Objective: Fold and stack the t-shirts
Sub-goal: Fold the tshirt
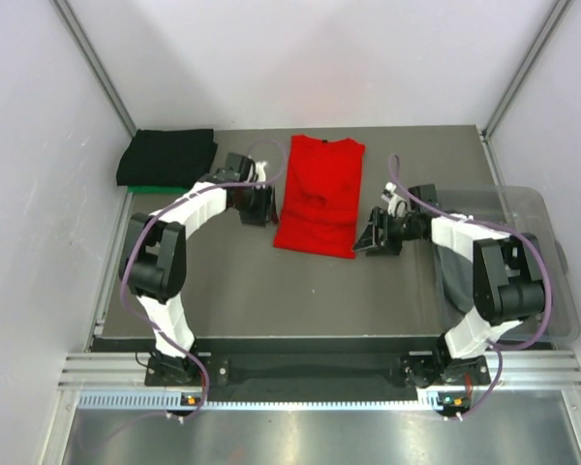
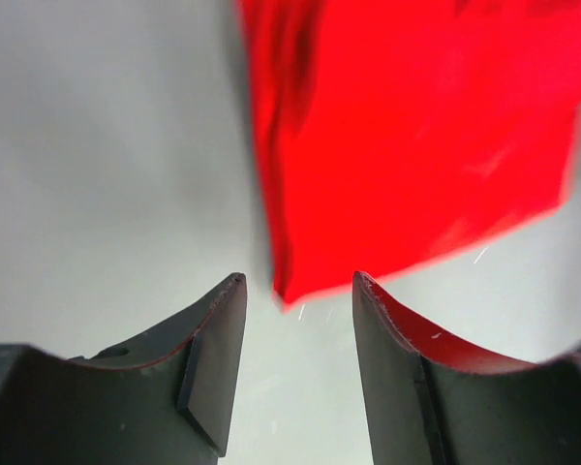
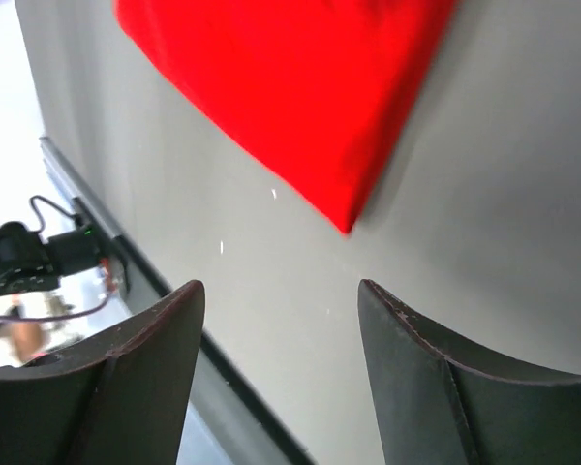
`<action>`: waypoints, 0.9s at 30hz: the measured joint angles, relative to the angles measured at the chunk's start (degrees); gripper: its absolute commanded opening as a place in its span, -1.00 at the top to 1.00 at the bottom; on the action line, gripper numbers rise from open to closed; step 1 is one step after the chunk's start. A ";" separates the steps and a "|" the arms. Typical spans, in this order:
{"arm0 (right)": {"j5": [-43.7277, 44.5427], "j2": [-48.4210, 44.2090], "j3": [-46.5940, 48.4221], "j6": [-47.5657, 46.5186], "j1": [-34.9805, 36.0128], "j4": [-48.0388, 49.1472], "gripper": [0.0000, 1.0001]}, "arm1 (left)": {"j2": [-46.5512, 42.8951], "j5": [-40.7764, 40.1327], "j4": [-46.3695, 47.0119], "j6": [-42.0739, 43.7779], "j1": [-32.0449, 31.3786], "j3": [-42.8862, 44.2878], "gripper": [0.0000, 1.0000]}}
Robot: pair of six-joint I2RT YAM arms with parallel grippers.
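Observation:
A bright red t-shirt (image 1: 318, 197) lies on the table's middle, its sides folded in to a long strip. My left gripper (image 1: 259, 206) is open just left of its lower left edge; the left wrist view shows a red corner (image 2: 397, 145) just ahead of the open gripper (image 2: 298, 291). My right gripper (image 1: 368, 235) is open just right of the lower right corner, which shows in the right wrist view (image 3: 300, 97) beyond the open gripper (image 3: 281, 291). A folded black t-shirt (image 1: 167, 156) lies on a green one (image 1: 147, 188) at the back left. Grey cloth (image 1: 457, 276) lies in the bin.
A clear plastic bin (image 1: 533, 262) stands at the right edge of the table, behind the right arm. Grey walls enclose the table on the left, back and right. A metal rail (image 1: 320, 373) runs along the near edge.

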 measured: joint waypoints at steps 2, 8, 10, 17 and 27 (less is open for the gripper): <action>-0.31 0.04 -2.25 1.95 0.07 0.70 -0.26 | 1.66 1.92 -2.71 -0.15 0.28 -3.08 -0.05; -0.74 0.94 -3.08 4.72 0.33 3.37 -0.22 | 5.01 6.10 -6.36 -0.76 0.55 -4.96 -0.07; -0.74 1.73 -3.08 5.25 0.37 4.55 -0.21 | 5.20 6.84 -6.36 -0.96 0.57 -4.96 -0.06; -1.01 6.86 -2.95 6.32 1.40 5.79 -0.18 | 6.19 9.55 -6.08 -2.05 0.61 -4.79 -0.06; -1.97 8.28 -2.40 6.95 3.56 7.58 -0.09 | 7.69 11.30 -5.86 -3.10 0.66 -4.00 0.14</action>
